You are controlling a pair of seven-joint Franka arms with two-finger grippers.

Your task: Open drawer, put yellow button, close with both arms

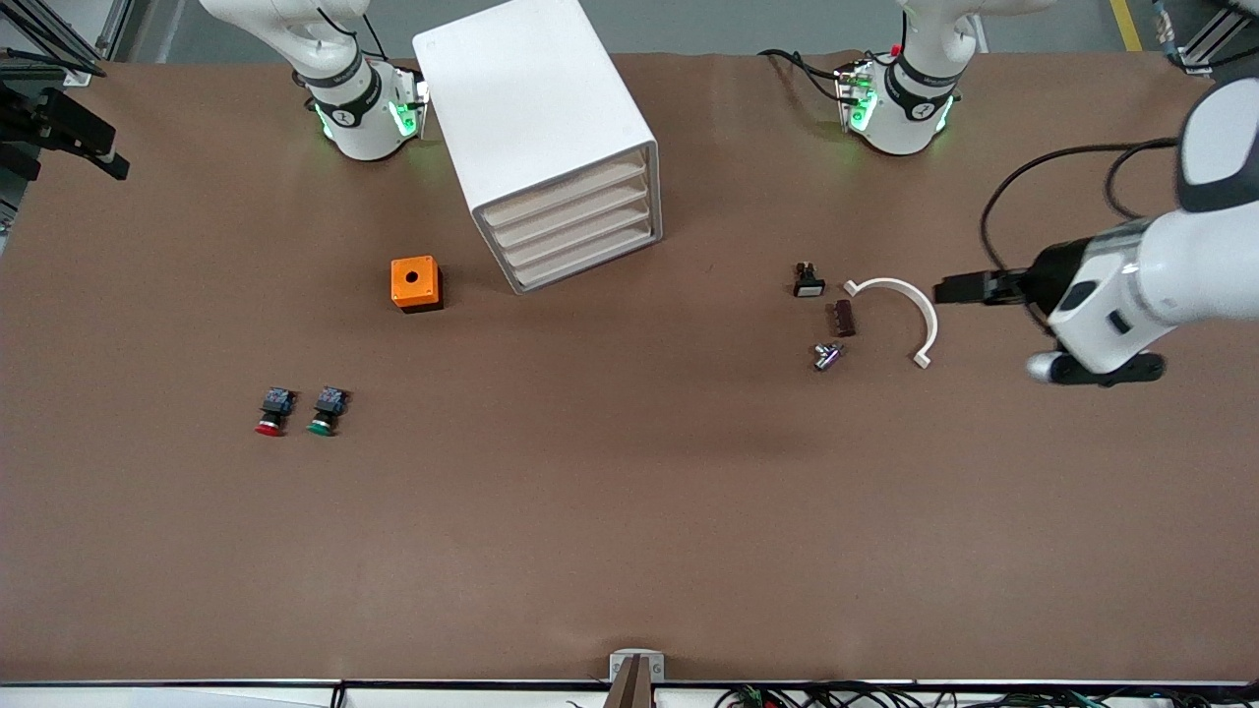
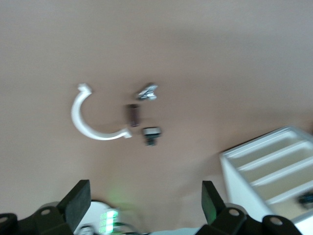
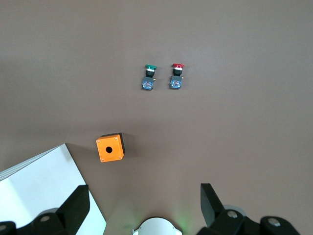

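Front cam high, facing both bases, whole table (image 1: 629, 551). Wrist cams look down from well above; each shares the cabinet (image 1: 541, 138) (image 2: 274, 171) (image 3: 44, 196) with front.

open table before cabinet (image 1: 551, 138); orange box (image 1: 415, 283) beside.

Left arm (image 1: 1161, 285) cut off at the frame's right edge; right arm's upper links run out at the top edge. Left wrist view blurred: small parts beside the white curved piece (image 2: 90, 120) not identifiable. Cabinet (image 2: 274, 171) cropped at lower right. No yellow cap discernible in any view.
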